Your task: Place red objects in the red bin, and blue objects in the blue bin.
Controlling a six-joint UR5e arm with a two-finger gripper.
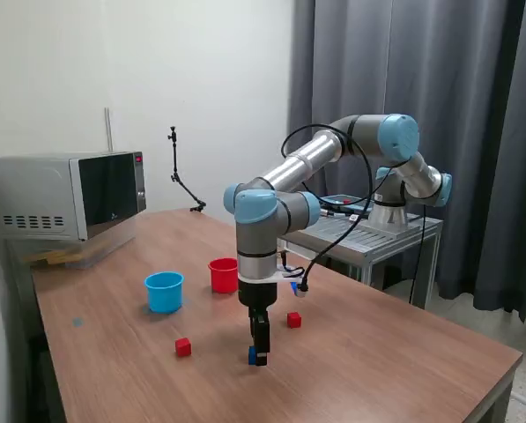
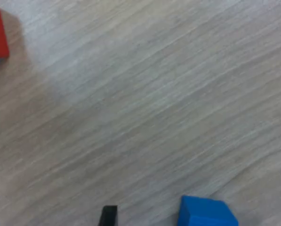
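Blue cup [image 1: 164, 292] and red cup [image 1: 223, 275] stand side by side toward the far left of the wooden table [image 1: 403, 352]. Gripper [image 1: 258, 356] is lowered to the tabletop at the near centre, jaws apart and straddling a dark blue cube [image 2: 206, 213], which sits nearer one finger than the other; nothing is clamped yet. Centring before closing would likely prevent the cube twisting. Red cubes lie to the left [image 1: 183, 347] and the right [image 1: 293, 320].
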